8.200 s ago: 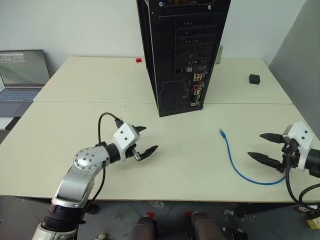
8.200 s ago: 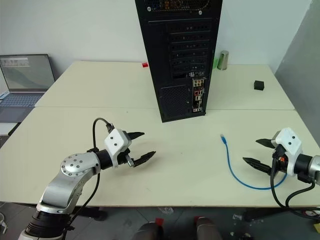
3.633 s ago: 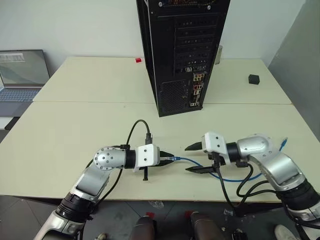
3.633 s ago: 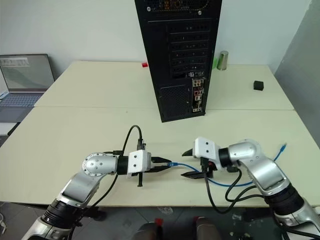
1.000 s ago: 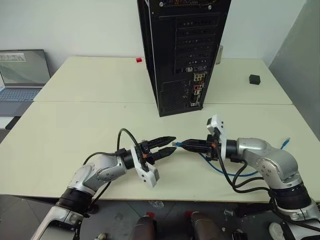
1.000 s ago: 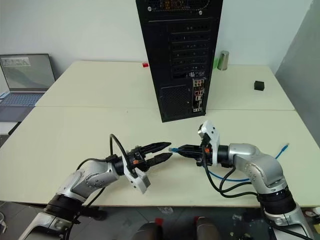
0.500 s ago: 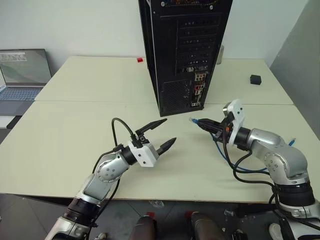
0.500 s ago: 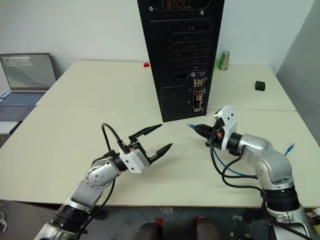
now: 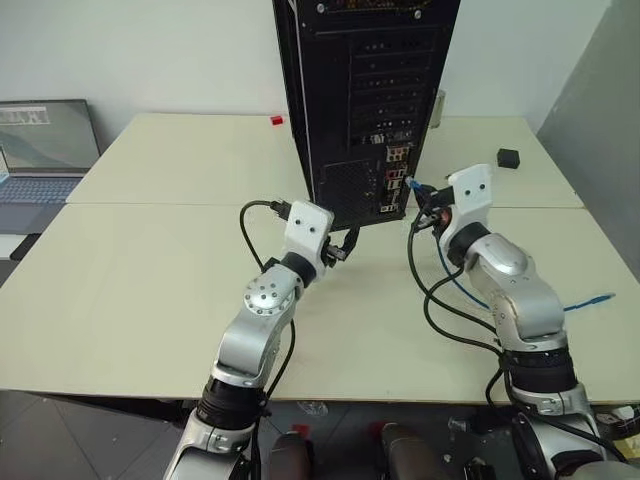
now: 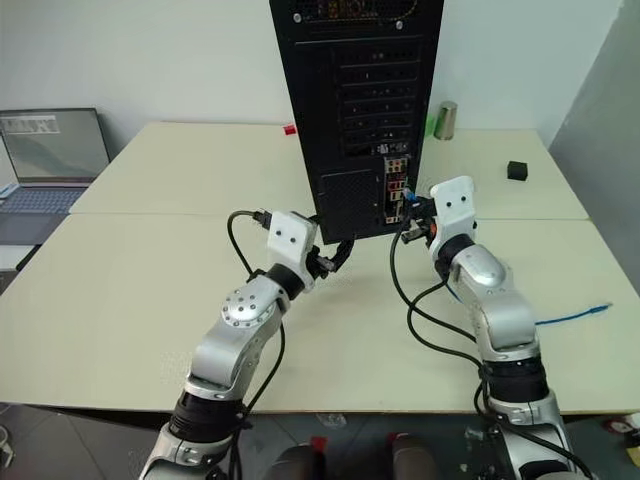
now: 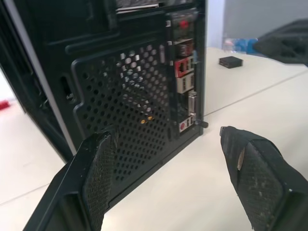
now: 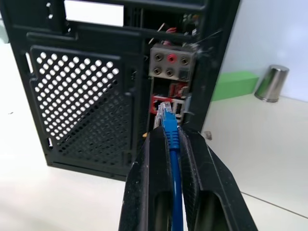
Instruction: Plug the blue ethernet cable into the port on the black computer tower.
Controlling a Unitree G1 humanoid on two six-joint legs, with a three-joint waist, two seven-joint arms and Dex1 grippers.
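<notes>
The black computer tower [image 9: 365,100] is cut off at the top edge of the head views; the grey laptop [image 9: 45,150] is cropped at the left edge; the blue ethernet cable [image 12: 171,139] runs partly hidden between the right gripper's [image 12: 167,137] jaws; its plug faces the red-rimmed port below the audio jacks.

Right gripper [image 10: 408,228] — cable [image 10: 570,318] — beside tower [image 10: 360,110]

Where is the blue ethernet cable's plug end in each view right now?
Left eye view: blue ethernet cable plug clamped in the right pincer, just right of the black computer tower rear port column.
Right eye view: plug at the same port column.
Left wrist view: a blue blur beyond the tower.
Right wrist view: plug between the fingers, facing the ports.
Shared landmark: the tower's mesh grille.
</notes>
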